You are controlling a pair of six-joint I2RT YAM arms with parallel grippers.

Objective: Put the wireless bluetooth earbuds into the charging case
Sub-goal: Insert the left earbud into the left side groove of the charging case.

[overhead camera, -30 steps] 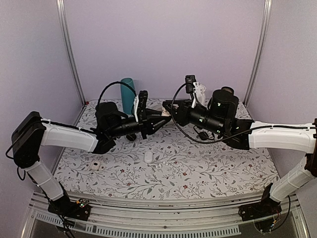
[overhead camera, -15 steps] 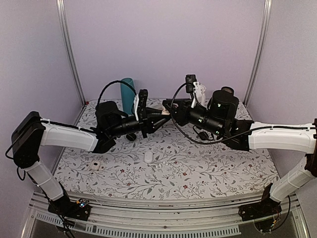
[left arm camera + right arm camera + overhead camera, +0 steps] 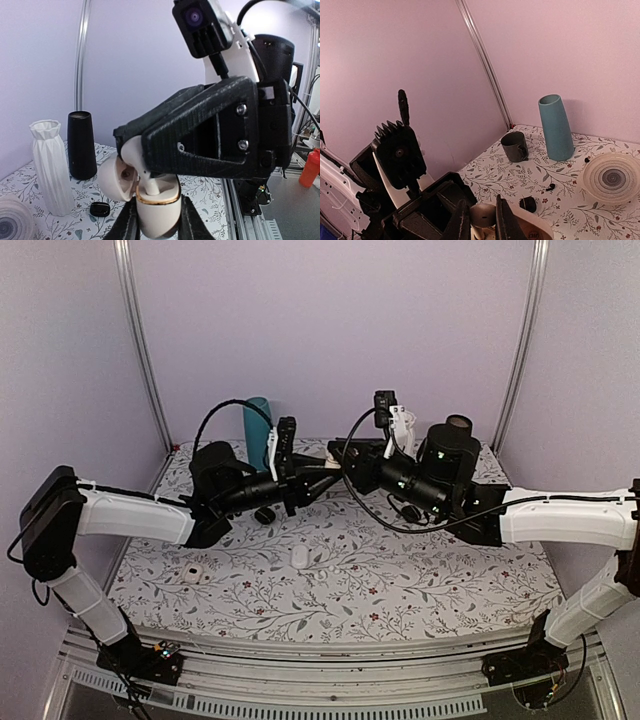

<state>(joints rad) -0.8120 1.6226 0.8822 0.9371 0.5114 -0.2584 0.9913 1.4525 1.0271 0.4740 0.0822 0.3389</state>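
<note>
The white glossy stemmed earbud [image 3: 134, 154] is pinched by its bulb in the right claw [image 3: 479, 221], which is clenched on it; the stem's lower end sits inside the open mouth of the white pebble-shaped charging case with a gold rim [image 3: 159, 212], directly beneath that claw's tips; whether it is fully seated cannot be told.

Change since one second ago: earbud and case have stayed mated; in the overhead view both claws have stayed almost still; both grips are unchanged.

Condition: the earbud is clean and unmarked, bulb uppermost, stem near upright; the case stands upright, its hinged lid [image 3: 114, 179] thrown back on the side away from the right claw's body.

The left claw [image 3: 158, 226] is grasping the case body from the side, one finger on each flank.

Surroundings, on the floral-printed table [image 3: 420, 580]: beyond the left claw, a small black pebble case [image 3: 100, 209], a matt black cylinder [image 3: 81, 145] and a white ribbed vase [image 3: 50, 167]; ahead of the right claw, a loose glossy black earbud [image 3: 550, 187], a dark grey mug [image 3: 515, 146], a teal tapered vase [image 3: 556, 127] and a pale ribbed disc [image 3: 612, 177]; well below both claws, nearer the arm bases, a second white pebble case [image 3: 299, 556].
</note>
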